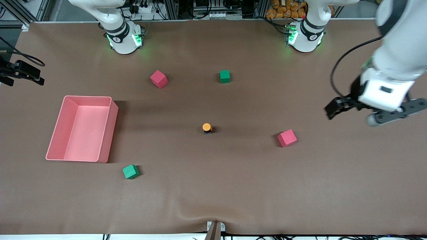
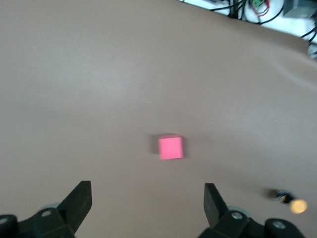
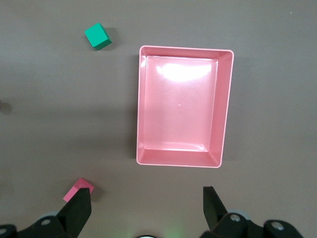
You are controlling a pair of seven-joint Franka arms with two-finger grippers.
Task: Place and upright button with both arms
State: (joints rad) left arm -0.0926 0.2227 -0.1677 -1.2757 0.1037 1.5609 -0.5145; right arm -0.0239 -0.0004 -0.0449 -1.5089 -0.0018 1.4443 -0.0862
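Note:
The button (image 1: 206, 128) stands near the middle of the brown table with its orange cap up and its black body below. It also shows small in the left wrist view (image 2: 292, 202). My left gripper (image 1: 337, 107) hangs open and empty in the air over the left arm's end of the table, well apart from the button; its fingers (image 2: 79, 198) frame bare table. My right gripper (image 3: 147, 203) is open and empty, high over the table between the right arm's base and the pink bin. It is at the left edge of the front view.
A pink bin (image 1: 110, 133) sits toward the right arm's end, seen empty in the right wrist view (image 3: 143, 104). Red cubes (image 1: 158, 79) (image 1: 287, 138) and green cubes (image 1: 225, 76) (image 1: 130, 171) lie scattered. The left wrist view shows one red cube (image 2: 171, 147).

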